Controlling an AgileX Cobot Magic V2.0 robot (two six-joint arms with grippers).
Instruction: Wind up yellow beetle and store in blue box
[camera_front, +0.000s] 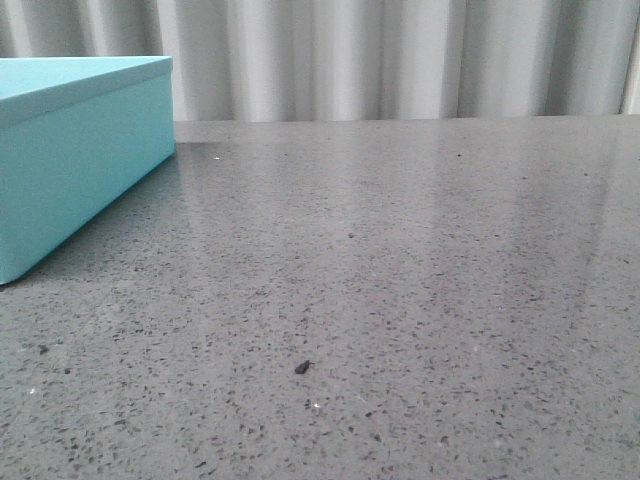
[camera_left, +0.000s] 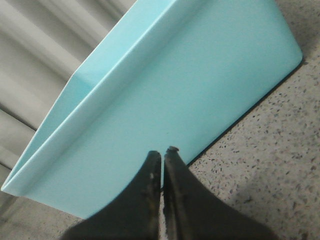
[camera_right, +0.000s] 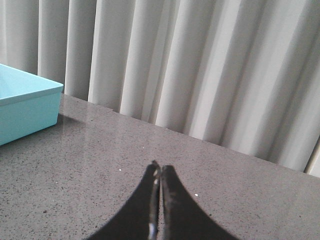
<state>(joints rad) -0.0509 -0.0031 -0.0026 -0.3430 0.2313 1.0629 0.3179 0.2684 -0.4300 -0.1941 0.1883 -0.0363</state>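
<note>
No yellow beetle anywhere in view, so nothing looks started. The blue box sits open on the bench; left claw and right claw both clenched, empty.

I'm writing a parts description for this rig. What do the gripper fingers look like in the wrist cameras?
Only the fingers show. The left gripper has two black, matte fingers that widen toward the base and taper to narrow tips, with slightly scuffed inner edges. The right gripper looks the same: two dark, tapering fingers. No cables, markings or arm links appear in any view.
</note>
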